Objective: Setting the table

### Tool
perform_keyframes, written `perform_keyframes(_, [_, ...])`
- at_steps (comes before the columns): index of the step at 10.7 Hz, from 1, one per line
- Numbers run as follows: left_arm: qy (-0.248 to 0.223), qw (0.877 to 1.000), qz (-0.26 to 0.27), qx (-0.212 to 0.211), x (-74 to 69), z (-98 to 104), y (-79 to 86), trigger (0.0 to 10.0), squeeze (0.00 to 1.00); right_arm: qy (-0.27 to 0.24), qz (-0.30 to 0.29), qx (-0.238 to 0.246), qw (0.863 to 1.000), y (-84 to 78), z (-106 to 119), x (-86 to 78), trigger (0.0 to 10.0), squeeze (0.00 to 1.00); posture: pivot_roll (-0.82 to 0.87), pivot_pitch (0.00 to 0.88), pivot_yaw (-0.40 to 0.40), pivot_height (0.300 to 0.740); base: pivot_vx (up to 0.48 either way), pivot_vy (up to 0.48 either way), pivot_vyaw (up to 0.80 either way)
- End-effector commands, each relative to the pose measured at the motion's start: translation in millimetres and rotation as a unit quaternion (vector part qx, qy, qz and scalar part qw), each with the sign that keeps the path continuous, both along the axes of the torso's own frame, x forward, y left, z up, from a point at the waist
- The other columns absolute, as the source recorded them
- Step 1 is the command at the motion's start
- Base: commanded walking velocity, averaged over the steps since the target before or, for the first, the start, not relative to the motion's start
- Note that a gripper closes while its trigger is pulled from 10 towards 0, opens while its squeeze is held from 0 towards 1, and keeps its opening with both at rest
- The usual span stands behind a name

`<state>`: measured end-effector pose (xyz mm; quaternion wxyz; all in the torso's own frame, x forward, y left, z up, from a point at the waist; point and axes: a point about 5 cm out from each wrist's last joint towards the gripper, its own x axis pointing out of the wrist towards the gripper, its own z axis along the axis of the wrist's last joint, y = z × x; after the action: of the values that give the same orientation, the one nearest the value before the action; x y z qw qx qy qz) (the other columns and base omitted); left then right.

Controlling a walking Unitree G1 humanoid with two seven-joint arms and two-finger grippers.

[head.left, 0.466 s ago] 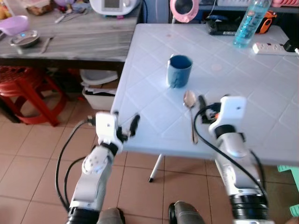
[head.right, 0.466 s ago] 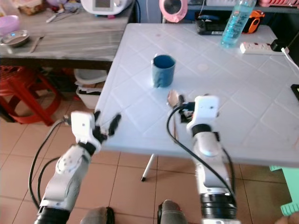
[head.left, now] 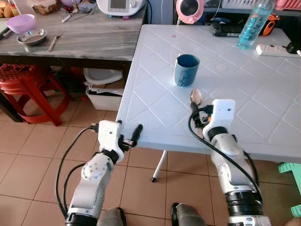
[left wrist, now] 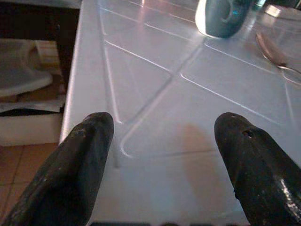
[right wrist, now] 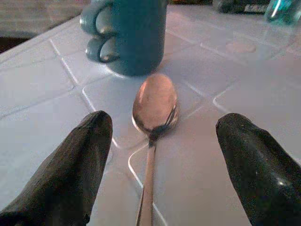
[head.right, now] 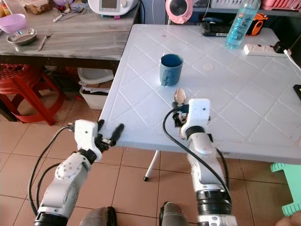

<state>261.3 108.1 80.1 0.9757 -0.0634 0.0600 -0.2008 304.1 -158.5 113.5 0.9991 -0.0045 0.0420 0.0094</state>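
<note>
A blue mug stands on the white table, with a metal spoon lying just in front of it. My right gripper is open and sits low over the spoon's handle, hiding most of it. In the right wrist view the spoon lies between the spread fingers, bowl pointing at the mug. My left gripper is open at the table's front left edge, holding nothing, and its wrist view looks along the table top.
A wooden side table at the left holds a purple bowl, a metal bowl and a fork. A red stool stands below it. A water bottle and power strip sit at the table's far side.
The whole view has shifted, so the camera moved. My right gripper has come leftward over the spoon's handle. Both grippers stay open.
</note>
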Motion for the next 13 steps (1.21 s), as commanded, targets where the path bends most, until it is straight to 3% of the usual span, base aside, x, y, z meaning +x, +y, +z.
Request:
perform_keyframes(1, [0.0,1.0,-0.009,0.0,-2.2,2,-0.6,10.0,0.0,0.005,0.008,0.003,1.0,4.5,1,2.9,10.0,0.0,-0.09,0.128,0.05,0.74,0.0,0.0,0.0])
perform_keyframes(5, [0.005,0.999,-0.034,-0.002,-7.2,2,0.0,10.0,0.0,0.031,0.001,0.019,0.999,1.0,-1,11.2,10.0,0.0,-0.08,0.154,0.059,0.74,0.0,0.0,0.0])
perform_keyframes(10, [0.007,0.999,-0.039,0.0,-10.3,4,3.7,10.0,0.0,0.102,0.022,0.041,0.994,14.1,-18,9.7,9.9,0.0,-0.06,0.168,0.065,0.74,0.0,0.0,0.0])
perform_keyframes(13, [0.007,0.999,-0.041,0.002,-10.2,5,4.9,10.0,0.0,0.095,0.017,0.032,0.995,15.5,-16,2.6,10.0,0.0,-0.06,0.17,0.063,0.74,0.0,0.0,0.0])
